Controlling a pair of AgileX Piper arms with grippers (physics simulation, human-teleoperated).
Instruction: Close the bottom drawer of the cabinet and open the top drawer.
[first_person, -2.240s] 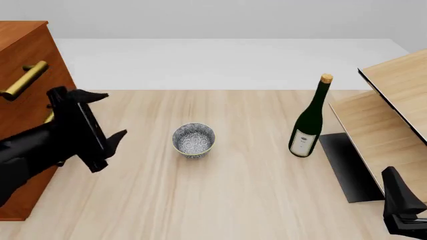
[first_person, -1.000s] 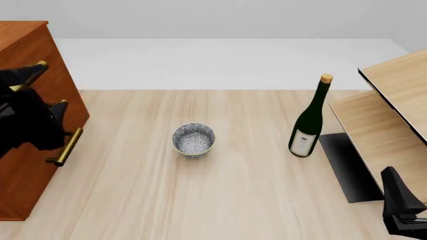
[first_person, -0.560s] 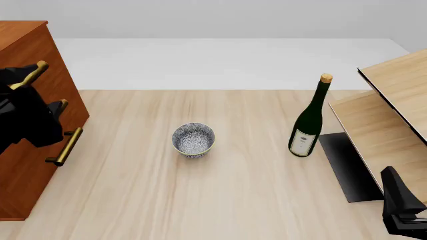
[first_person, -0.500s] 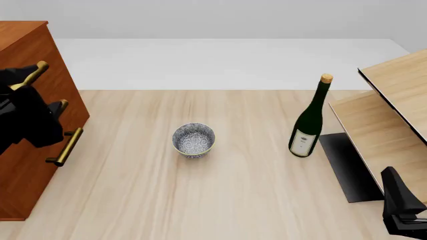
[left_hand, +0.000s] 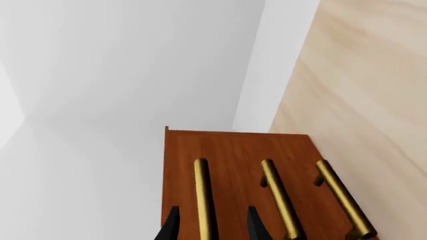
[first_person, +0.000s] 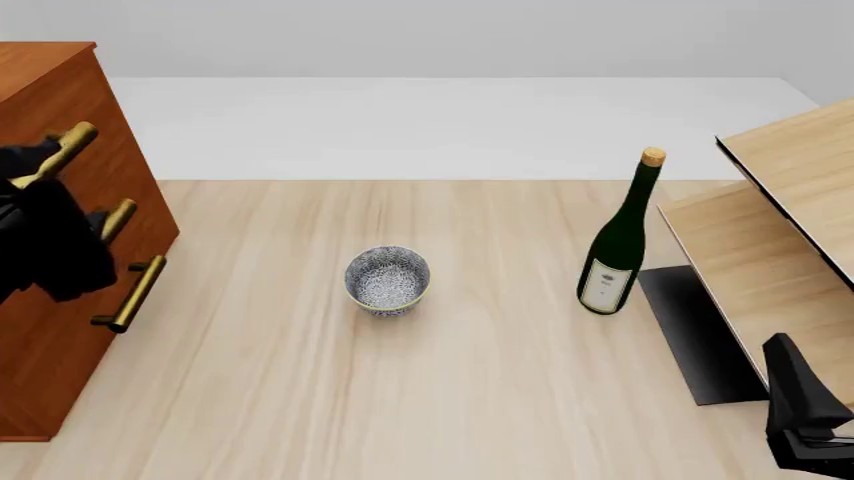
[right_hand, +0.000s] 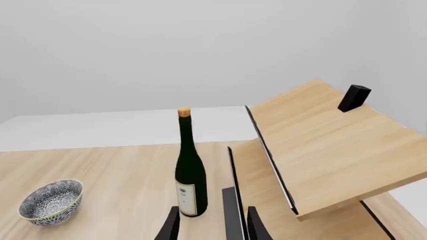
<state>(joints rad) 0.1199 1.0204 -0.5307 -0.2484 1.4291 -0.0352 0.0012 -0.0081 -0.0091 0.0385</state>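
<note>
**Top handle between left fingers**

Cabinet (first_person: 60, 230) at table's (first_person: 467, 380) left edge. Bottom drawer (first_person: 80, 320) looks shut. Top drawer (first_person: 54, 120) not yet out. Its handle (left_hand: 203, 200), long way along the reach, between left fingers (left_hand: 175, 230), spread apart, not clamped. Right fingers (right_hand: 172, 227) apart, far off by bottle (right_hand: 190, 167).

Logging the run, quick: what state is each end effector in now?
Left end effector: open, fingers straddling the uppermost brass bar handle, not clamped.
Right end effector: open, holding nothing.
</note>
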